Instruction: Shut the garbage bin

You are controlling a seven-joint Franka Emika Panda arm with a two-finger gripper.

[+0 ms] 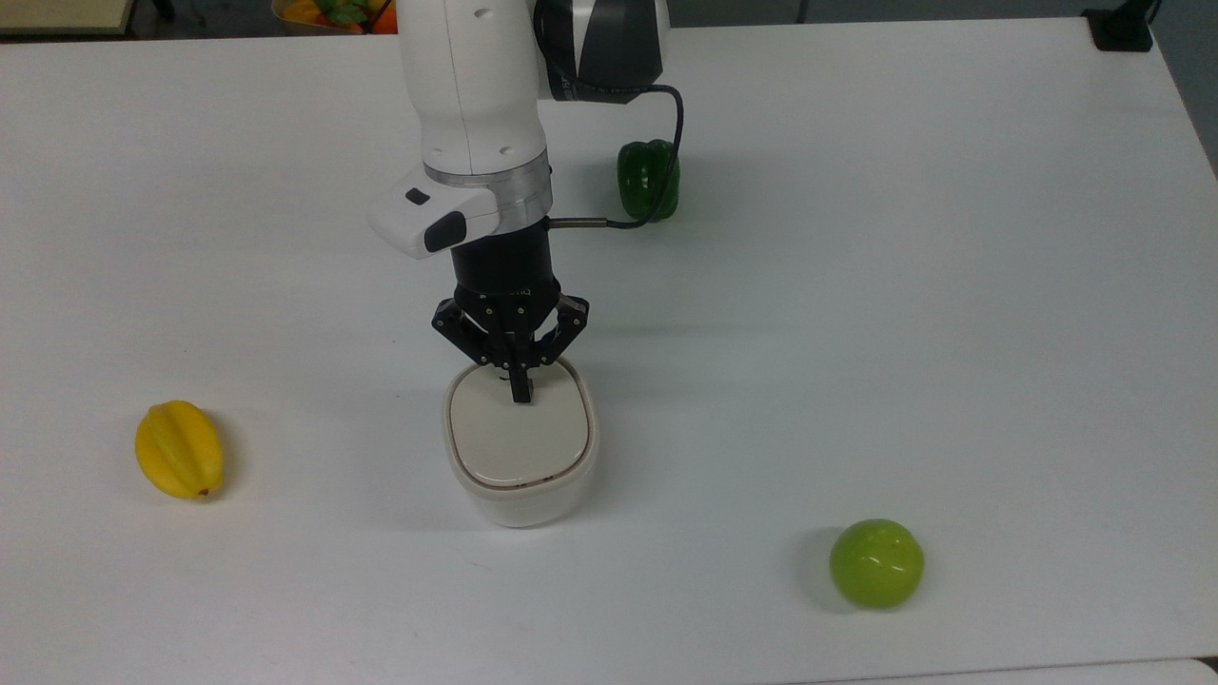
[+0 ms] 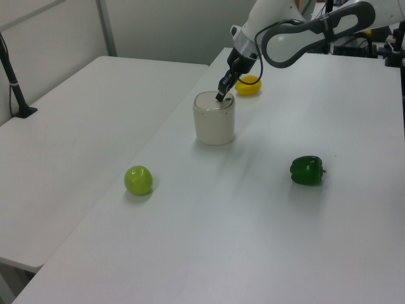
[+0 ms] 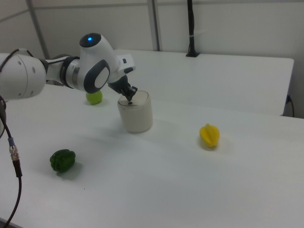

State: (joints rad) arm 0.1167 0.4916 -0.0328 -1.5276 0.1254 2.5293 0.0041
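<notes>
beige lid lies flat on the garbage bin (image 1: 519,457), directly under the gripper (image 1: 520,392). its fingers are pinched together, making one blunt tip to press the lid shut.

top view overhead, side views facing roughly at right angles

The garbage bin (image 1: 519,457) is white with a beige lid, beside a yellow starfruit (image 1: 179,449), green apple (image 1: 875,563) and dark green pepper (image 1: 647,179).
</notes>
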